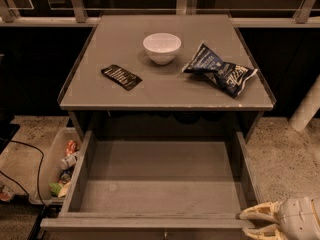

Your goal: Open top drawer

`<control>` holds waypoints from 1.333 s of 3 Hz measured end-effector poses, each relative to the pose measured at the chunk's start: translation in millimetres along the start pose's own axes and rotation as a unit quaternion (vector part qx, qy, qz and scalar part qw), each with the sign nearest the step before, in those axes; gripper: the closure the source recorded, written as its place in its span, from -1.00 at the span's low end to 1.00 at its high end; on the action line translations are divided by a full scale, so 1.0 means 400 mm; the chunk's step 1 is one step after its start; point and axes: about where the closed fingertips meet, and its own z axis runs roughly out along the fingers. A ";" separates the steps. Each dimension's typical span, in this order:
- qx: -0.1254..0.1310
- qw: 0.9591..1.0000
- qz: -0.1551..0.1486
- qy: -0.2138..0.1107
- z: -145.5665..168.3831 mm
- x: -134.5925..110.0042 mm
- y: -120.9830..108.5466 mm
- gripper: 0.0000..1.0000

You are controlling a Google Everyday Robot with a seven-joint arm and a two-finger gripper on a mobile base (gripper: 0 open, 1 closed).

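Bits on the counter and floor

On the counter (pixel 150 93) I see a white bowl (pixel 162 47), a black packet (pixel 121 77) left of it, a chip bag (pixel 220 73) right; a snack bin (pixel 46 166) sits floor-left, well apart from my gripper (pixel 243 224), bottom right.

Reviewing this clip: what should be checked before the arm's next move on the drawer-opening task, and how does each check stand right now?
1. Top drawer pulled out: ok, its whole floor shows in front of the cabinet.
2. Drawer interior free of items: ok, only bare grey floor.
3. Gripper located: ok, at the right end of the drawer front, bottom right of the view.
4. Gripper's hold on the drawer front: cannot tell.
5. Bowl, chip bag and dark packet resting on the cabinet top: ok.
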 end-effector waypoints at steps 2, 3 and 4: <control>0.000 1.000 0.000 0.000 0.000 0.000 0.000 -0.31; 0.000 1.000 0.000 0.000 0.000 0.000 0.000 -0.75; 0.000 1.000 0.000 0.000 0.000 0.000 0.000 -1.00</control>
